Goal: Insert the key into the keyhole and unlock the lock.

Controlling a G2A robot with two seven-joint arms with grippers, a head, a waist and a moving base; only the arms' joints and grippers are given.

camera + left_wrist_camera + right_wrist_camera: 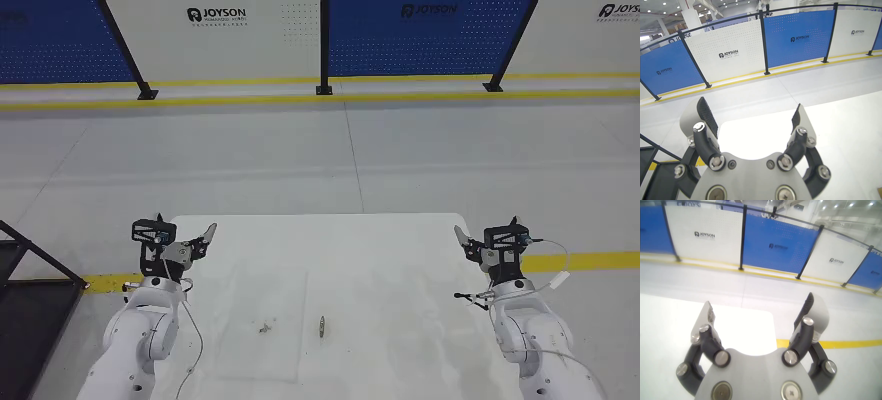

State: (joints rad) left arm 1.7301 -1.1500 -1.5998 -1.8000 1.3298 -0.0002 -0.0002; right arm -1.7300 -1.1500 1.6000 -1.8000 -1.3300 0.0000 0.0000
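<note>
Table (400, 260) with lock (322, 326), fence (420, 40) beyond, rack (25, 330) alongside

We are seeing a white table (400, 260), a brassy lock (321, 326) and grey key (265, 326) lying on it, and blue and white dotted panels (60, 40) with yellow lines (420, 97) beyond the table.

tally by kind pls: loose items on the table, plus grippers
Small grey item, likely the key: 1
Small brownish item, likely the lock: 1
Open grippers: 2, left gripper and right gripper
Total: 4
</note>
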